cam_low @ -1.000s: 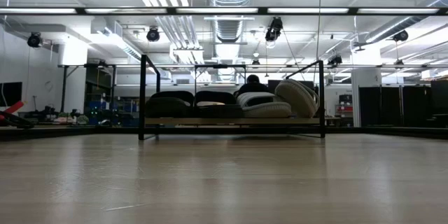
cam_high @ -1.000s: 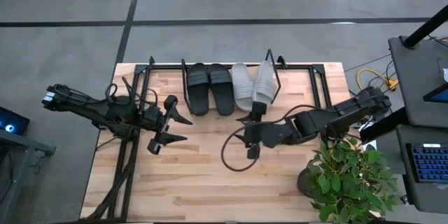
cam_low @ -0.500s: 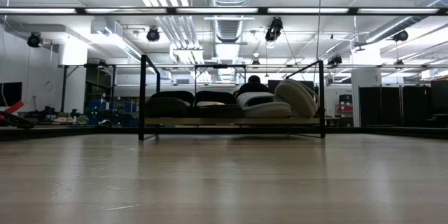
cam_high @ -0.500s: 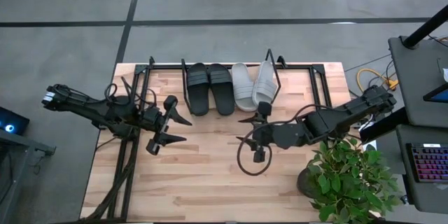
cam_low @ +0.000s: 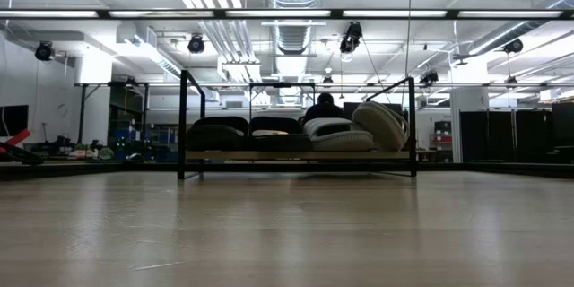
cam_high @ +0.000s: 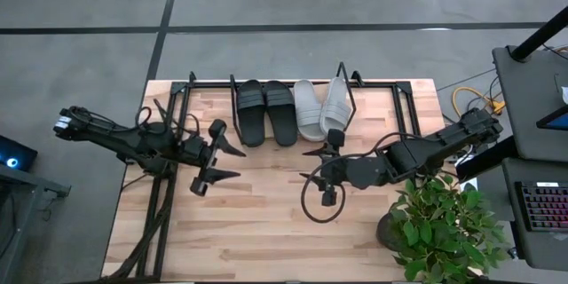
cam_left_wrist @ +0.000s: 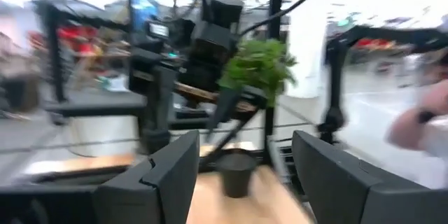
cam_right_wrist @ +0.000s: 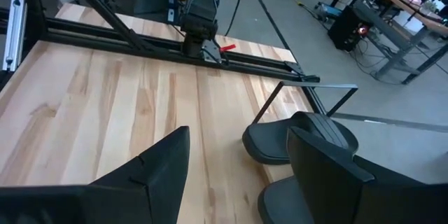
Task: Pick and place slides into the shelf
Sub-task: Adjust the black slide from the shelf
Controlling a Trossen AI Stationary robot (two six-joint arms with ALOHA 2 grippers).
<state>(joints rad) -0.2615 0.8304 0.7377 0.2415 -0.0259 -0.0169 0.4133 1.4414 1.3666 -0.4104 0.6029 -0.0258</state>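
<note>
Grey slide (cam_high: 335,104) prob. tilted in shelf (cam_high: 404,106); both grippers (cam_high: 227,161) (cam_high: 311,165) open, empty.

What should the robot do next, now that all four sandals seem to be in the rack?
Probably just pull both arms back. The black pair and grey pair sit in the shelf; left gripper and right gripper are open and empty.

Light wooden plank tabletop (cam_high: 266,231). Green leafy potted plant (cam_high: 441,231) at its corner; coiled yellow cable (cam_high: 468,100) beyond that edge; pink-lit keyboard (cam_high: 543,206) beside the plant.
</note>
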